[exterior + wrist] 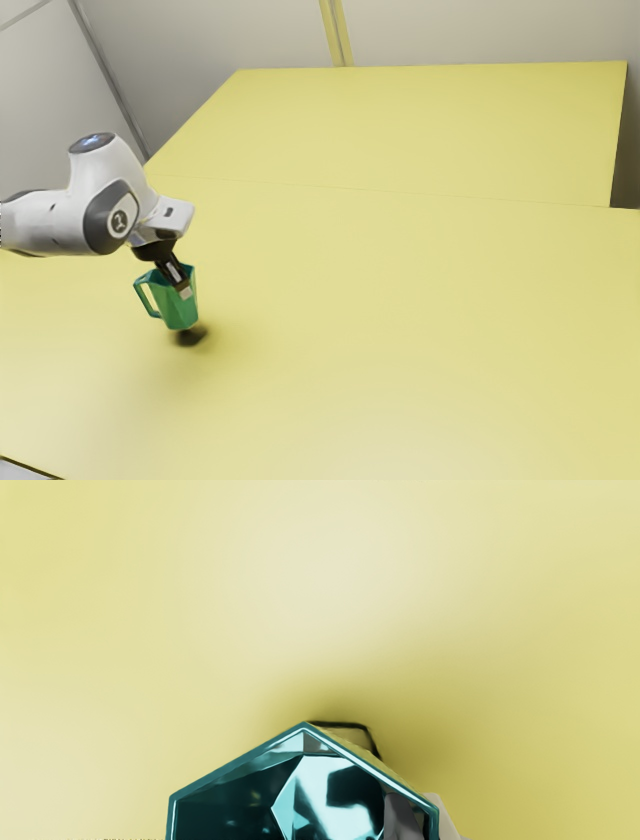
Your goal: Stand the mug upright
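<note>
"While you're tagging, gripper (184, 289)?"
"Clamped on green mug (175, 313), one finger inside its wall, one outside."
"Mug position?"
"Near upright, handle toward exterior view's left, base just above yellow table (400, 330)."

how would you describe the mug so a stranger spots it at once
Find the yellow table, then follow the white arm to its black gripper. Pinched there is the mug: green and faceted, its colour and angular handle setting it apart from both.
</note>
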Robot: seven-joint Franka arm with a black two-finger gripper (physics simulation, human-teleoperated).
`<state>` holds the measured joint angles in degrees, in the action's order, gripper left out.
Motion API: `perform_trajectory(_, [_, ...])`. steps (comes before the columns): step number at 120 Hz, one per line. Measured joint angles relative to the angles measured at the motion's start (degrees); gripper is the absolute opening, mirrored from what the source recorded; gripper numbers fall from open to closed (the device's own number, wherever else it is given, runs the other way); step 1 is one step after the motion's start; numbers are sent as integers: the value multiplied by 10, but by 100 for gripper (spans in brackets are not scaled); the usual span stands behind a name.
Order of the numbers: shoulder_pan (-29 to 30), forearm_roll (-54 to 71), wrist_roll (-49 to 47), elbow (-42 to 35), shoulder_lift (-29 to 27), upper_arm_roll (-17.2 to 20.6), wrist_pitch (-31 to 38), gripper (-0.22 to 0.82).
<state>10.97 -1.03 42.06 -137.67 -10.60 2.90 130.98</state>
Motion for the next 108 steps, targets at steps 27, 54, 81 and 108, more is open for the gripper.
perform_trajectory(27, [-23, 28, -137, 19, 28, 2, 48, -18])
perform_trajectory(54, [-60, 31, -251, 19, 33, 2, 74, -18])
perform_trajectory(81, [-71, 27, -337, -9, -3, 3, 46, -18])
perform_trajectory(108, [-71, 27, -398, -27, -9, 3, 28, -18])
